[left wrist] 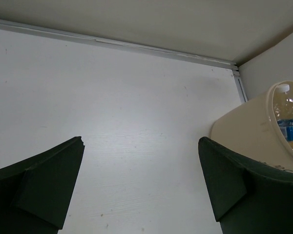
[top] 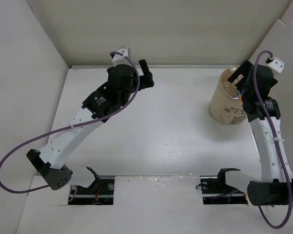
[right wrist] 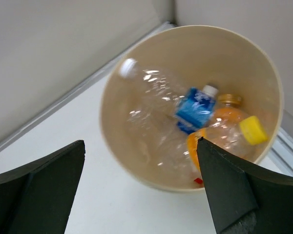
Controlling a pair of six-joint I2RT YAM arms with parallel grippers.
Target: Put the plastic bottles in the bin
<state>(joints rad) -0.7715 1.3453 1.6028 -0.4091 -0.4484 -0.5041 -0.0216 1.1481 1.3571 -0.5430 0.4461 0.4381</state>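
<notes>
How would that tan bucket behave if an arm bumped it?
The bin looks like thin plastic, so it is probably light and likely to slide. It stands fairly tall, so a high bump might tip it. The bottles inside probably add little weight.

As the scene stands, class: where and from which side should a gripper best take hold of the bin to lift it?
Grip the bin by its rim, probably from above, one jaw inside and one outside: it stands upright and open-mouthed, and looks too wide to span.
</notes>
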